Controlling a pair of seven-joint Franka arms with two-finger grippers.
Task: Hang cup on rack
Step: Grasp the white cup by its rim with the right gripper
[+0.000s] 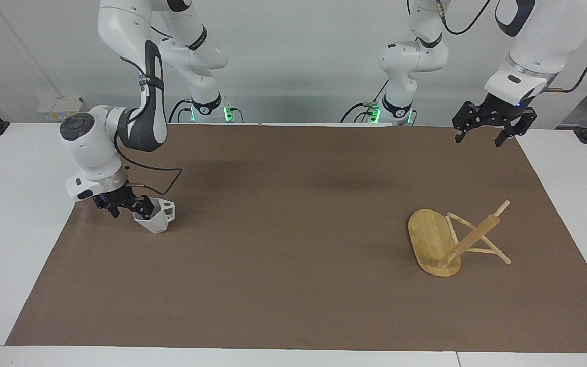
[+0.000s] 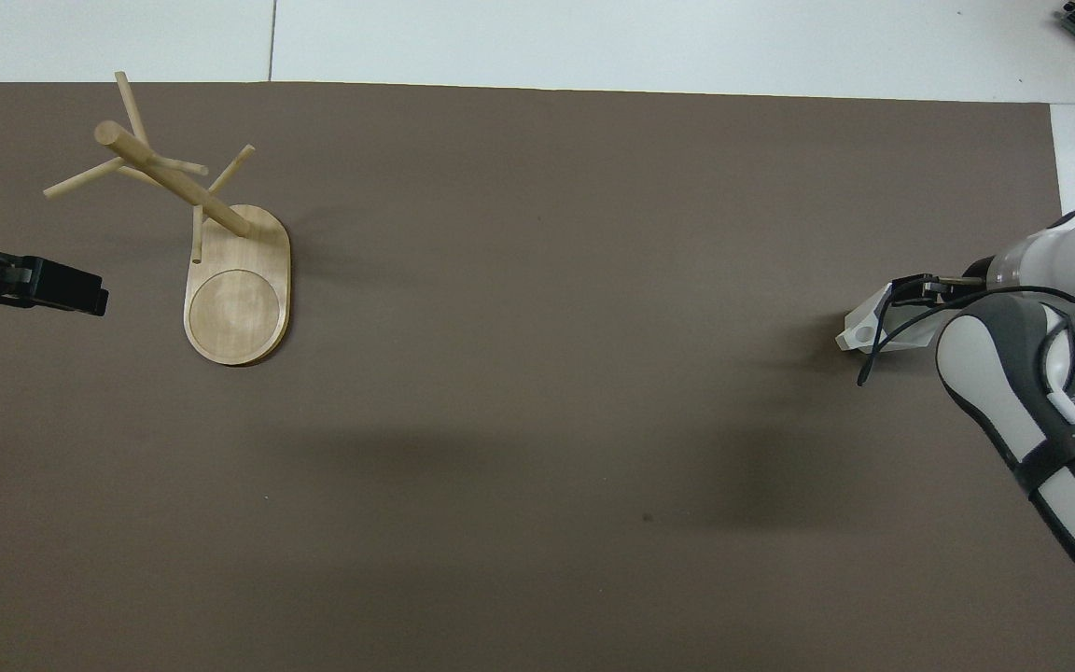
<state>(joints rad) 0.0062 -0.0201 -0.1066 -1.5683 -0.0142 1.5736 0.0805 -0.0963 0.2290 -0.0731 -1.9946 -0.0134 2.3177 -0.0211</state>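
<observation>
The white faceted cup (image 1: 157, 222) stands rim up on the brown mat at the right arm's end of the table, handle toward the left arm's end. In the overhead view the arm covers most of the cup (image 2: 862, 332). My right gripper (image 1: 129, 206) is down at the cup's rim, open, with one finger inside the cup and the other outside its wall; it also shows in the overhead view (image 2: 911, 290). The bamboo rack (image 1: 441, 243) stands on its oval base at the left arm's end (image 2: 237, 299). My left gripper (image 1: 482, 133) (image 2: 80, 294) waits, open, raised over the mat's corner, apart from the rack.
The brown mat (image 1: 293, 285) covers most of the white table (image 1: 13, 214). The arms' bases and cables (image 1: 212, 109) stand along the robots' edge. The rack's thin pegs (image 1: 502, 206) stick out in several directions.
</observation>
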